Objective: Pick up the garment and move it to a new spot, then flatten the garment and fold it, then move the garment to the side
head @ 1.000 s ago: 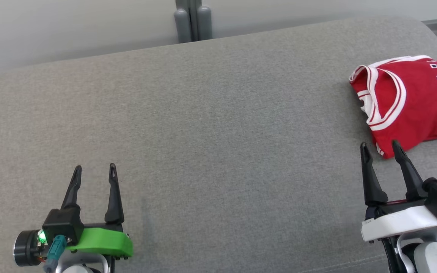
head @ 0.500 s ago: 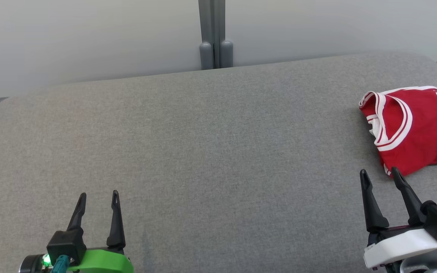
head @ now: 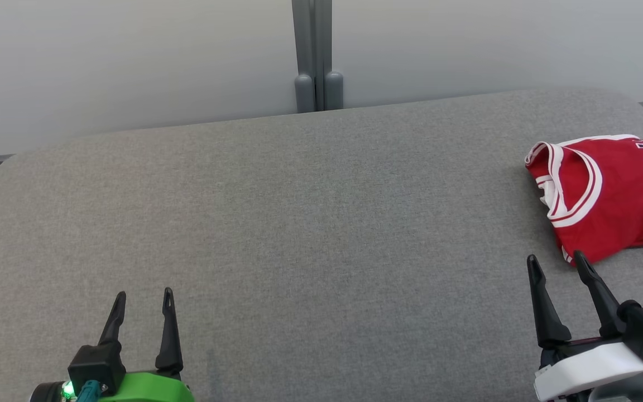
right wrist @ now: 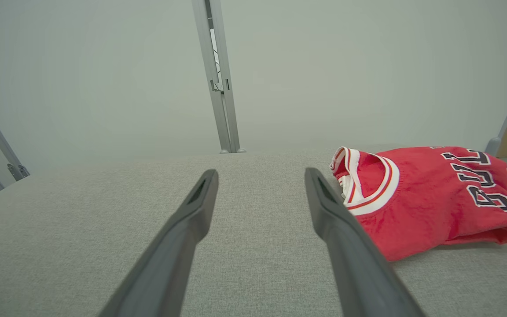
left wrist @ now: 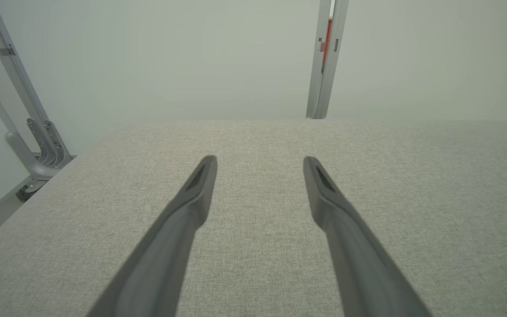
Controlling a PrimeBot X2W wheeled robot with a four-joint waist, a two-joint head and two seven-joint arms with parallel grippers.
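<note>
Grey woven fabric is covering the padded surface (head: 299, 223), which is running L to R across the whole head view, with a pale wall (head: 132, 56) standing behind its far edge. At the far L, off the surface's corner, grey metal struts (left wrist: 38, 141) are leaning up against that wall. Near L, the left gripper (head: 144, 293) is hanging well above the cloth, fingers spread apart and gripping nothing, w/ bare fabric showing between them. Centre far, a grey post (head: 314, 56) is rising at the wall seam, its rounded feet sitting right behind the surface edge. Near R, the right gripper (head: 555, 257) is also spread wide and carrying nothing. Its R fingertip is up in the air, only lining up with the garment's near-L corner in the head view, not touching it. The garment (head: 617, 195), a red jersey w/ white trim and dark lettering, is lying folded at the far R of the surface, collar end facing L, partly running out of the head view.
</note>
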